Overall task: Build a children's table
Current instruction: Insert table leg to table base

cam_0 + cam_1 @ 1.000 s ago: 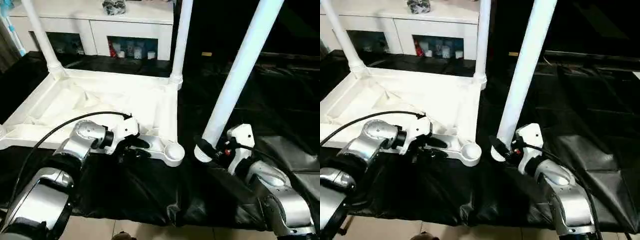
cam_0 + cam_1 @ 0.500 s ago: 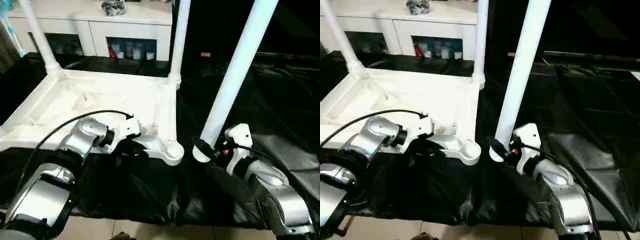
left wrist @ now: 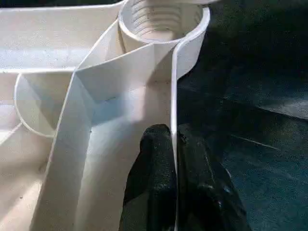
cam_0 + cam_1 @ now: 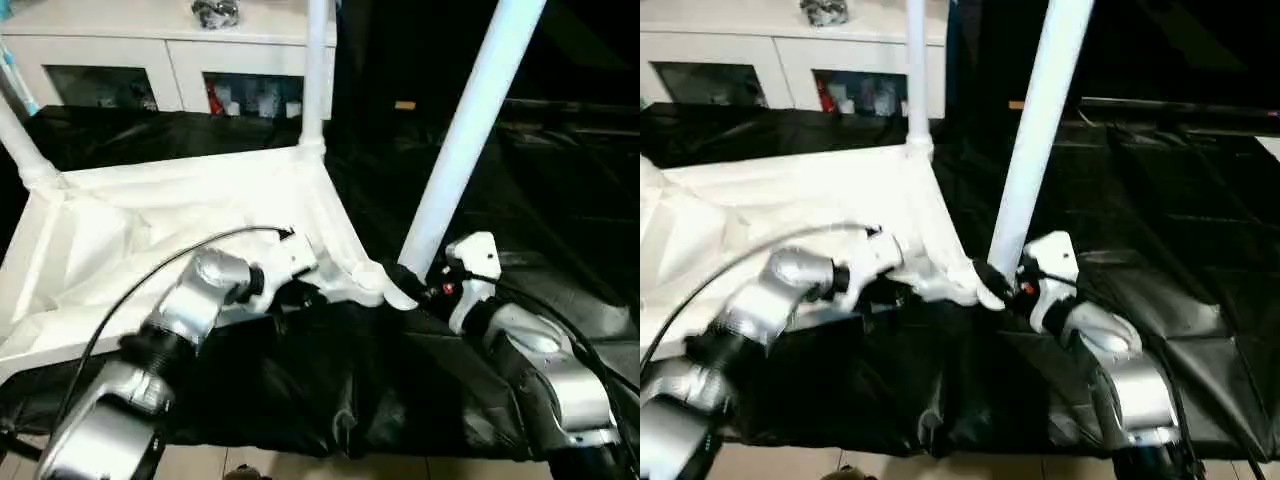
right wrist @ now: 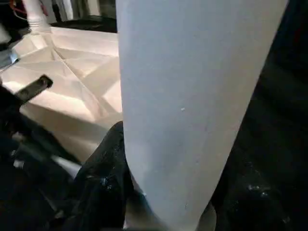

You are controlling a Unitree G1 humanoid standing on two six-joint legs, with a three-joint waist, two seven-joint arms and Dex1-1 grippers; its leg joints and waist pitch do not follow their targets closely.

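Note:
The white table top (image 4: 120, 230) lies upside down on the black cover. One white leg (image 4: 317, 70) stands in its far right corner and another (image 4: 20, 140) in its far left corner. My left gripper (image 4: 300, 293) is shut on the top's rim (image 3: 174, 96), close to the threaded near right corner socket (image 3: 161, 19). My right gripper (image 4: 407, 286) is shut on the thick lower end of a third leg (image 4: 470, 120), which leans up to the right. That end sits right beside the near right socket (image 4: 370, 280). In the right wrist view the leg (image 5: 192, 96) hides most of my fingers (image 5: 103, 178).
The black-covered work table (image 4: 300, 390) has wrinkled folds along its near edge, with floor just below. A white cabinet (image 4: 150, 45) with glass-paned doors stands behind the table. More black cover stretches to the right (image 4: 560, 200).
The table top has swung round: its near right corner moved right and up against the held leg's end, while the far legs shifted left. My left arm followed the rim.

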